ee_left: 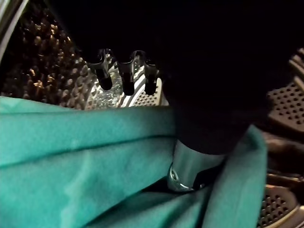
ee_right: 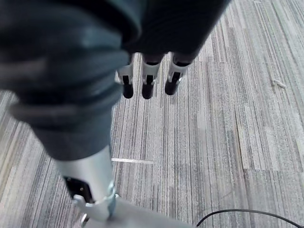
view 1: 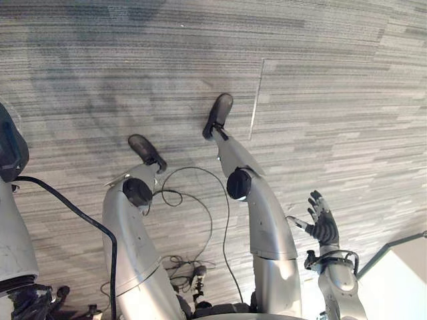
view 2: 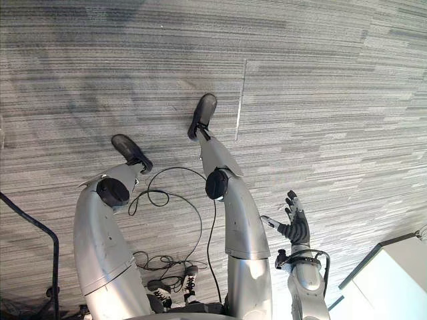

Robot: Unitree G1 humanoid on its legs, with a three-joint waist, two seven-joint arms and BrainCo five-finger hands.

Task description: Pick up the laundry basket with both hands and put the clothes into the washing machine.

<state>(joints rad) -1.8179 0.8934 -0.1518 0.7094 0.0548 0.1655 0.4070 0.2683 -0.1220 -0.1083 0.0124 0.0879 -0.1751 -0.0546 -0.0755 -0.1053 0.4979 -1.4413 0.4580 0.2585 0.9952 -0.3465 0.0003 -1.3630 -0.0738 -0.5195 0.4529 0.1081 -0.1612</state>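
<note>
Our left hand is inside the drum, fingers seemingly straight over the teal cloth, probably to drop it. Our right hand, at four o'clock, is spread wide and idle.

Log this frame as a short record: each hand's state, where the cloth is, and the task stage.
left hand: open, fingers straight, inside the drum
right hand: open, holds nothing, over the carpet
cloth: teal, lying in the drum beneath the left hand
stage: cloth appears to be in the machine
</note>
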